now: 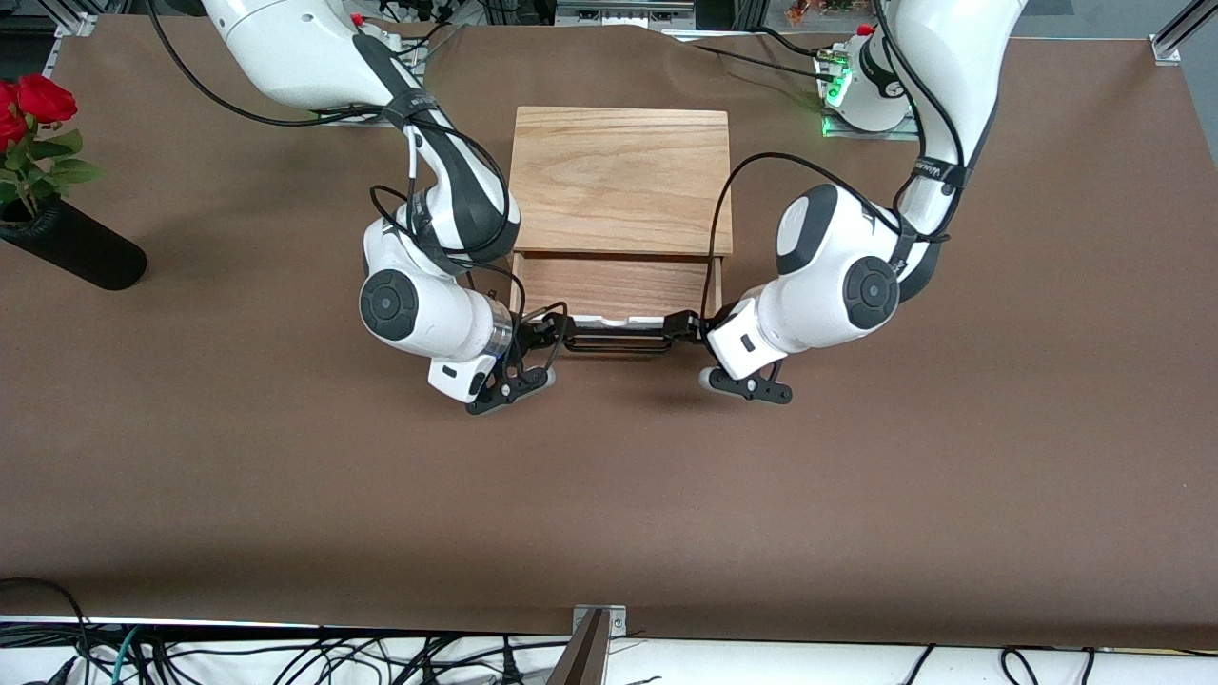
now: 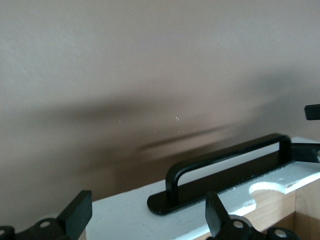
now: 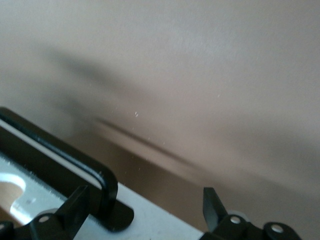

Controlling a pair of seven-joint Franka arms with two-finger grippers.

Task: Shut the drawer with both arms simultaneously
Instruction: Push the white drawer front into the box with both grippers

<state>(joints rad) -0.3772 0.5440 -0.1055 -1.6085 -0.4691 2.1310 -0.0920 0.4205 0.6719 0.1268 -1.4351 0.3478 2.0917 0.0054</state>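
Note:
The drawer (image 1: 617, 285) stands partly pulled out of the oak casing (image 1: 620, 176), its reddish wood interior showing. Its white front panel (image 1: 609, 323) carries the black bar handle (image 1: 617, 346). My right gripper (image 1: 550, 333) is open at the panel's end toward the right arm. My left gripper (image 1: 687, 326) is open at the end toward the left arm. In the left wrist view the open gripper (image 2: 147, 216) has the white panel (image 2: 125, 215) between its fingers, beside the handle (image 2: 230, 164). In the right wrist view the open gripper (image 3: 145, 212) has the panel (image 3: 155, 227) between its fingers, next to the handle's end (image 3: 102, 192).
A black vase of red roses (image 1: 67, 243) lies toward the right arm's end of the table. The brown table cover (image 1: 609, 495) stretches from the drawer front to the edge nearest the front camera. Black cables trail from both arms over the casing's sides.

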